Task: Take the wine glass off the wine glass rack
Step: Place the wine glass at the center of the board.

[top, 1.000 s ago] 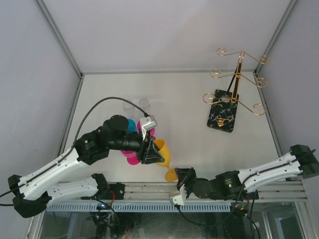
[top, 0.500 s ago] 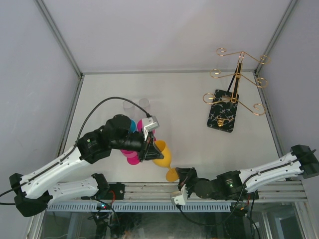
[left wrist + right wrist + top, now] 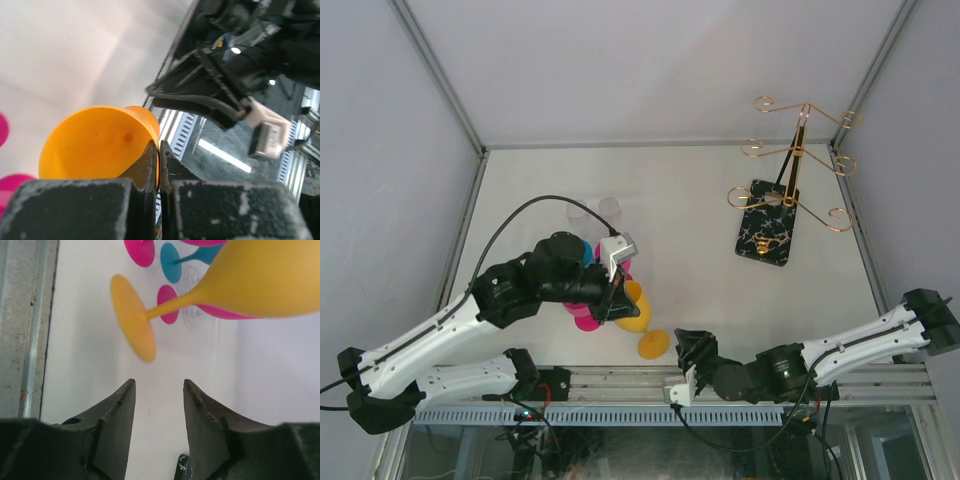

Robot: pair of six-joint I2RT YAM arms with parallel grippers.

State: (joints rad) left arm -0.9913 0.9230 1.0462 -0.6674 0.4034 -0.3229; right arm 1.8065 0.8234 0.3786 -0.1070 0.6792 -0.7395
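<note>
Left claw [image 3: 159, 150]: clenched. In my left wrist view the two fingers pinch the thin rim of the orange wine glass [image 3: 95, 145], one on either side of the bowl's edge.
Right claw [image 3: 157, 385]: released, fingers apart with nothing between them. The foot of the glass sits just ahead of the tips and touches neither.
Glass, look: opaque orange all over, with a rounded bowl, a slim stem and a flat round foot. It is tilted, with the bowl up at the left claw and the stem slanting away to the foot.
Glass, place: at the near edge of the tabletop [image 3: 690, 200], between my two arms. It is off the wine glass rack [image 3: 767, 236] and well apart from it.
Rack: at the far right of the tabletop, gold wire arms with curled loops on a black marbled base.
Neighbours: pink glasses [image 3: 585, 318], a teal glass [image 3: 583, 252] and clear glasses [image 3: 610, 208] are clustered by the left arm.
Hard to see: the bowl hides the stem and part of the foot in the left wrist view. In the right wrist view the bowl is blurred and cut off by the frame. I cannot tell whether the foot touches the tabletop.
</note>
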